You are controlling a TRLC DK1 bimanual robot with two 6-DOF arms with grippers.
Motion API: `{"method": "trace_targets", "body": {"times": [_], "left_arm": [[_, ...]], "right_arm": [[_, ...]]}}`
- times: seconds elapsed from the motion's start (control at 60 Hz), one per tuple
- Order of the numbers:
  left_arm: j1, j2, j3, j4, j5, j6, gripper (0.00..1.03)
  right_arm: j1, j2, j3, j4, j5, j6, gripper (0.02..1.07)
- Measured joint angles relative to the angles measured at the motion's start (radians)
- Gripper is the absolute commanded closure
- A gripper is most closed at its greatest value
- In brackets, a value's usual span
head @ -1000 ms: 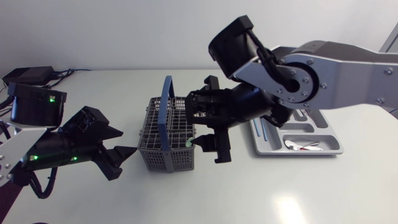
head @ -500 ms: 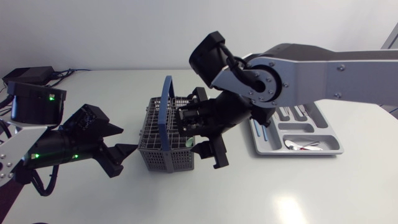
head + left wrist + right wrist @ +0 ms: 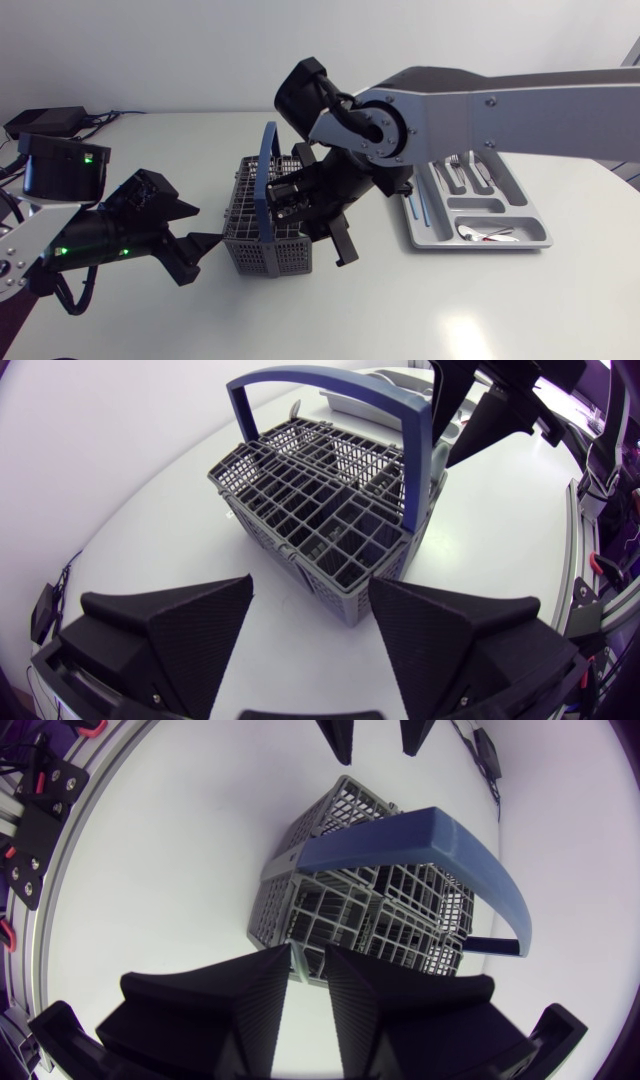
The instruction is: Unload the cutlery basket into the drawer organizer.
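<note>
Right pincer [image 3: 307,958] is hanging right over the corner of the cutlery basket [image 3: 262,232], its two wedges drawn close with a slim slit of tabletop [image 3: 420,300] and the end of a pale green utensil showing between them, and nothing visibly gripped. The basket sits mid-table, upright, with its blue handle [image 3: 268,165] arching across the top. The drawer organizer [image 3: 530,225] is well off to the right with a few pieces lying in its slots. Left pincer [image 3: 311,582] is spread wide just short of the basket's other side, not touching it, so nothing is bracing that basket. That is the worry: it looks light, and if the right wedges come down on the grid wall rather than into a compartment, they could snag it and shove or tip the whole thing. The slit looks wide enough to take that utensil as it stands. The handle is close to the right arm too, so a careless lift could hook it. I can't tell what remains in the compartments.
</note>
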Motion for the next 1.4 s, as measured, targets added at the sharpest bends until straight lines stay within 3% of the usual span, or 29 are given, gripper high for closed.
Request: {"method": "trace_targets", "body": {"times": [0.95, 1.4], "left_arm": [[-0.010, -0.043, -0.020, -0.013, 0.000, 0.000, 0.22], [-0.103, -0.095, 0.058, -0.097, -0.004, -0.005, 0.22]], "right_arm": [[0.034, -0.038, 0.095, -0.116, 0.070, -0.010, 1.01], [0.066, -0.198, 0.130, -0.168, 0.105, -0.009, 1.01]]}}
